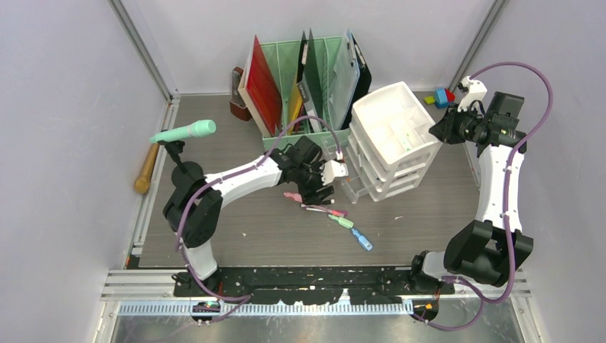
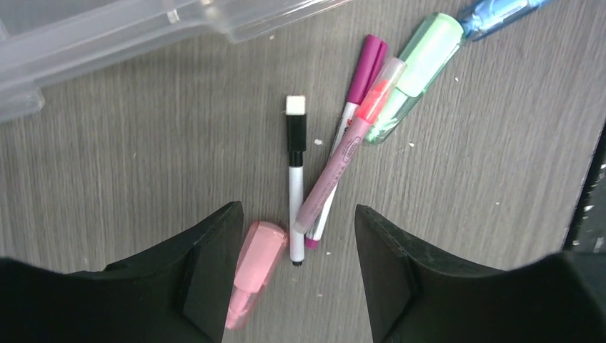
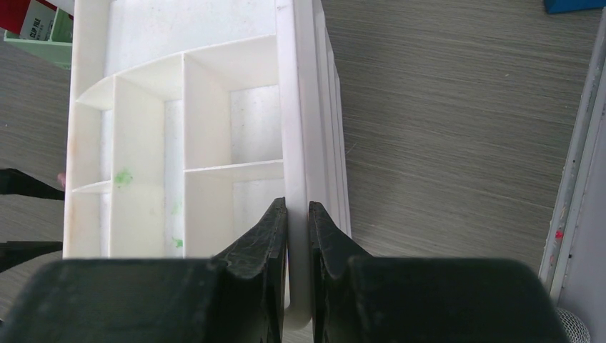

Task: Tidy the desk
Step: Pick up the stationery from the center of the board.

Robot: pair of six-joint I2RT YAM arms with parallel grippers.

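I see both arms built alike. The left arm (image 1: 236, 175) and the right arm (image 1: 500, 186) have white link shells between black joint housings, on black bases fixed to a black rail (image 1: 314, 275) at the near edge of the tabletop (image 1: 286, 229). A purple cable (image 1: 547, 100) loops loosely along each arm. A small white block (image 1: 334, 170) sits at each wrist. The left claw (image 2: 296, 209) and the right claw (image 3: 298, 206) have matte black, wedge-shaped fingers (image 2: 207, 264).
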